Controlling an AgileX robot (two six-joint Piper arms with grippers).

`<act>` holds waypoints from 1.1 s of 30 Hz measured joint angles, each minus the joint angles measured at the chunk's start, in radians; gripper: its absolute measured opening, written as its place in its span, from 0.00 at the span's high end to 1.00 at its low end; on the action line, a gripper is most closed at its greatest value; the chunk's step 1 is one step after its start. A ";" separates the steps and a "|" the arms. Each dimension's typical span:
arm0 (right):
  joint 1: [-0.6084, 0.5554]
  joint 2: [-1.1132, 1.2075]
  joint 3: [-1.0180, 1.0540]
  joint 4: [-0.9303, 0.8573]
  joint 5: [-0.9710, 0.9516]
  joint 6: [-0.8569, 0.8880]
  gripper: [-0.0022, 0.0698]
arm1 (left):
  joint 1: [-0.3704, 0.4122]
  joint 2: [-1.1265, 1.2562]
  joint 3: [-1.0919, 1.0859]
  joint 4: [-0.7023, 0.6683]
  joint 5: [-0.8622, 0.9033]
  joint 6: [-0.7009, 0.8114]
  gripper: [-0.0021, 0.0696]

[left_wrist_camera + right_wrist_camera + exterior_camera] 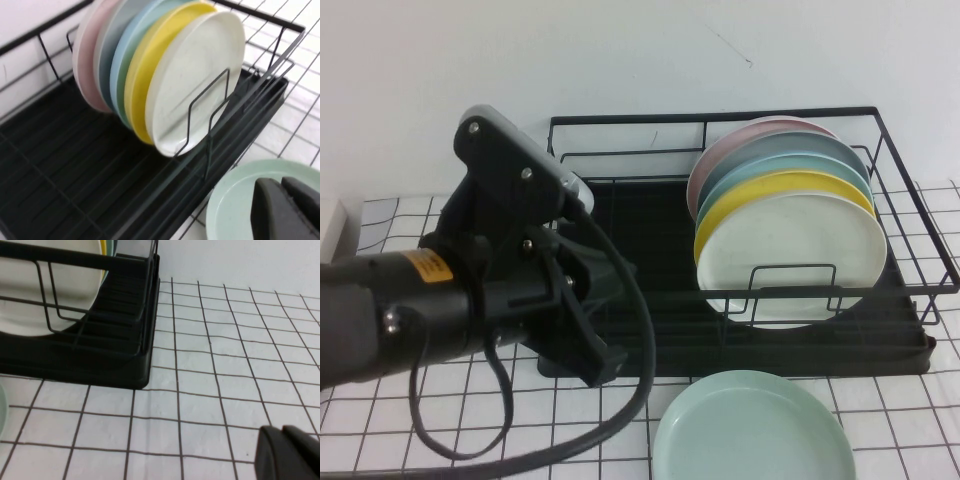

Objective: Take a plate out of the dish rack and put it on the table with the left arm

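1. Nearest the lens, on the left: dark grey and black left arm (470, 290), cabled, raised above the white grid-patterned cloth table (380, 430).
2. Left gripper (287, 207): fingers pressed together on nothing, raised well up to the left of the plate.
3. Centre: large black wire dish rack (620, 210) on its tray base, holding upright plates, a cream-white plate (790, 255) foremost.
4. Lower right: round pale mint-green glossy plate (752, 428), lying flat on the cloth just in front of the rack.
5. Right gripper (292, 455): low over bare cloth beside the rack's corner, fingers together, empty.
6. Judged essentially done; only withdrawal left.
7. Plain white wall behind.
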 joint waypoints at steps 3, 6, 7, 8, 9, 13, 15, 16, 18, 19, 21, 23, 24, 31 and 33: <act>0.000 0.000 0.000 0.000 0.000 0.000 0.98 | 0.000 0.003 0.009 0.002 0.008 0.000 0.97; 0.000 0.000 0.000 0.000 0.000 0.000 0.98 | 0.000 -0.023 0.028 0.003 0.016 0.000 0.97; 0.000 0.000 0.000 0.000 0.000 0.000 0.98 | 0.000 -0.031 0.036 0.003 0.019 0.000 0.97; 0.000 0.000 0.000 0.000 0.000 0.000 0.98 | 0.000 -0.037 0.040 0.003 0.023 0.000 0.97; 0.000 0.000 0.000 0.000 0.000 0.000 0.98 | 0.000 -0.047 0.047 0.003 0.031 0.000 0.97; 0.000 0.000 0.000 0.000 0.000 0.000 0.98 | 0.000 -0.100 0.080 0.003 0.038 0.000 0.97; 0.000 0.000 0.000 0.000 0.000 0.000 0.98 | 0.000 -0.140 0.103 0.003 0.040 0.000 0.97; 0.000 0.000 0.000 0.000 0.000 0.000 0.98 | 0.000 -0.169 0.118 0.003 0.042 0.000 0.97; 0.000 0.000 0.000 0.000 0.000 0.000 0.98 | 0.005 -0.233 0.150 0.011 0.044 0.008 0.97; 0.000 0.000 0.000 0.000 0.000 0.000 0.98 | 0.009 -0.277 0.169 0.017 0.044 0.022 0.97; 0.000 0.000 0.000 0.000 0.000 0.000 0.98 | 0.026 -0.377 0.204 0.025 0.044 0.049 0.97; 0.000 0.000 0.000 0.000 0.000 0.000 0.98 | 0.055 -0.494 0.253 0.029 0.029 0.081 0.97; 0.000 0.000 0.000 0.000 0.000 0.000 0.98 | 0.074 -0.544 0.277 0.029 0.025 0.095 0.97; 0.000 0.000 0.000 0.000 0.000 0.000 0.98 | 0.282 -0.909 0.524 -0.032 -0.100 0.120 0.97; 0.000 0.000 0.000 0.000 0.000 0.000 0.98 | 0.357 -0.979 0.591 -0.059 -0.120 0.121 0.97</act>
